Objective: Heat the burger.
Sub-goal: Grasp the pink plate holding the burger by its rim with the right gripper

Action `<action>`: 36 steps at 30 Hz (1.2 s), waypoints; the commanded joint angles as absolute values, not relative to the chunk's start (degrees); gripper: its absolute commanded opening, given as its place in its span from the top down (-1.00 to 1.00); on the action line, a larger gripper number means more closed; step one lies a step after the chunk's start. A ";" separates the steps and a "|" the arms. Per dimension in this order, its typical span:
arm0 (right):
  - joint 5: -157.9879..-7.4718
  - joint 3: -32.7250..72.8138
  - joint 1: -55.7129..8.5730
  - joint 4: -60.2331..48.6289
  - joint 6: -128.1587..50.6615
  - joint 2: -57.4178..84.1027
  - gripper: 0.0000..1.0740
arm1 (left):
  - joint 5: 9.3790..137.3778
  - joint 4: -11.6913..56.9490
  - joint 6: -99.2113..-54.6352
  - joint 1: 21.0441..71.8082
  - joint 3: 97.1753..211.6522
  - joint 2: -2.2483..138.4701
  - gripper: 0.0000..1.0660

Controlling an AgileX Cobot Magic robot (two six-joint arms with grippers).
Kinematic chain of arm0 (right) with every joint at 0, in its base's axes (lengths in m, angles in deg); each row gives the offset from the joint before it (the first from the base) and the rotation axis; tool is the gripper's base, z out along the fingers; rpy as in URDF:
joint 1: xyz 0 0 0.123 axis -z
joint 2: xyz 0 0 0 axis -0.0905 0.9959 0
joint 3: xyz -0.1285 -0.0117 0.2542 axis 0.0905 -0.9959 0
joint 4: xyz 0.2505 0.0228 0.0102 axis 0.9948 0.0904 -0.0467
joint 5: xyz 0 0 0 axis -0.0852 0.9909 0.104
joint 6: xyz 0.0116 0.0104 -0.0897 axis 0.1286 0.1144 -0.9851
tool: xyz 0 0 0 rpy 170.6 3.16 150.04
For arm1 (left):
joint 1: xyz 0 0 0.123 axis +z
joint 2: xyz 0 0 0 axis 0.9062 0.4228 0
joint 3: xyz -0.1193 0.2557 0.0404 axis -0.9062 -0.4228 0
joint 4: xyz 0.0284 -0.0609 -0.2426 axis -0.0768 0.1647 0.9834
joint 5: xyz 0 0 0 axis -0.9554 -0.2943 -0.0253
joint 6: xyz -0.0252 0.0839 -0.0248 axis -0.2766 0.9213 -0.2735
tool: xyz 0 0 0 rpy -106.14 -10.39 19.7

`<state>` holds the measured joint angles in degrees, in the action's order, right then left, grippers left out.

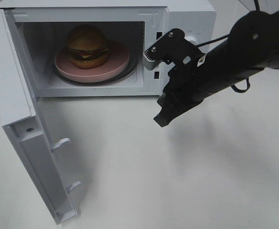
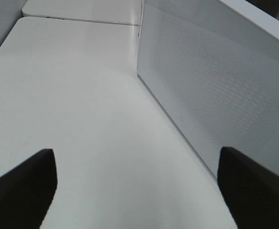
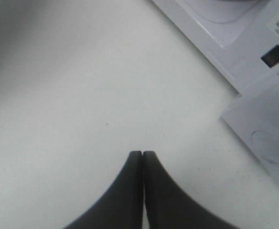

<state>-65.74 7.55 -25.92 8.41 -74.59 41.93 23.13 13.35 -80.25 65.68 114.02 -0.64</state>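
Note:
The burger (image 1: 86,45), with a golden-brown bun, cheese and a dark patty, sits on a round pink plate (image 1: 115,67) inside the open white microwave (image 1: 192,14). Its door (image 1: 15,105) is swung wide open to the left. My right gripper (image 1: 161,119) hangs above the table in front of the microwave's right side, shut and empty; the right wrist view shows its fingers pressed together (image 3: 143,155). My left gripper (image 2: 137,157) is open and empty over bare table, next to a white perforated microwave panel (image 2: 216,86). It is outside the exterior high view.
The white table (image 1: 177,181) spreads in front of the microwave. The open door stands out toward the front left. The microwave's control knob (image 1: 193,39) is just behind my right arm. A white microwave edge with a label (image 3: 235,28) shows in the right wrist view.

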 commanded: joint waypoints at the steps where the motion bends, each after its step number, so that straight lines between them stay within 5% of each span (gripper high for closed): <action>1: -56.75 12.14 -25.80 -4.54 -77.39 41.53 0.96 | 23.13 13.58 -80.70 65.73 113.79 -1.10 -0.57; 24: -54.45 20.96 -31.48 -27.06 -88.62 42.39 0.87 | 23.13 13.58 -80.70 65.73 113.79 -1.10 -0.57; 30: -56.29 23.31 -32.79 -26.54 -87.42 44.57 0.41 | 23.13 13.58 -80.70 65.73 113.79 -1.10 -0.57; 31: -56.92 23.88 -33.14 -26.83 -85.93 45.26 0.13 | 23.13 13.58 -80.70 65.73 113.79 -1.10 -0.57; 33: -58.69 24.06 -33.14 -26.72 -84.44 45.94 -0.01 | 23.13 13.58 -80.70 65.73 113.79 -1.10 -0.57; 34: -59.73 24.06 -33.60 -26.72 -83.64 46.40 -0.36 | 23.13 13.58 -80.70 65.73 113.79 -1.10 -0.57; 35: -59.73 24.06 -33.60 -26.72 -83.64 46.40 -0.36 | 23.13 13.58 -80.70 65.73 113.79 -1.10 -0.57; 36: -60.47 24.46 -33.77 -26.94 -83.30 47.38 -0.65 | 23.13 13.58 -80.70 65.73 113.79 -1.10 -0.57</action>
